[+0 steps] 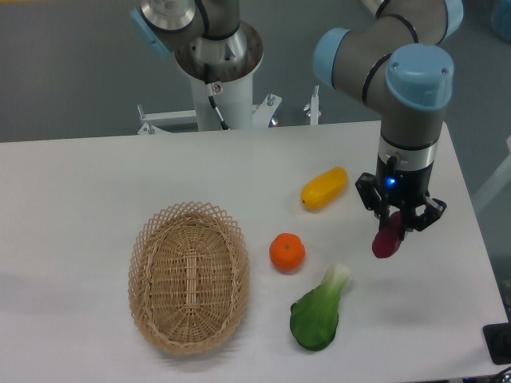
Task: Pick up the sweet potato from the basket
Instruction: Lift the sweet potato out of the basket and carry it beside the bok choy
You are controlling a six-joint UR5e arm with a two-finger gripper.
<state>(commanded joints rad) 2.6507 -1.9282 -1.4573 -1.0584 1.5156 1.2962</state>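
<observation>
Soft, even overhead light is filling the scene, bright without harshness. The white rectangular table (96,183) is reflecting it evenly, showing no glare. Only faint, short shadows are sitting beneath the oval tan wicker basket (189,276) and the round orange fruit (287,251). Focus is holding moderately sharp throughout, though fine detail is looking slightly soft and grainy.

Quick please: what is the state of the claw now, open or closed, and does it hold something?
Claw: closed on the sweet potato, held over the table, away from the basket.
</observation>
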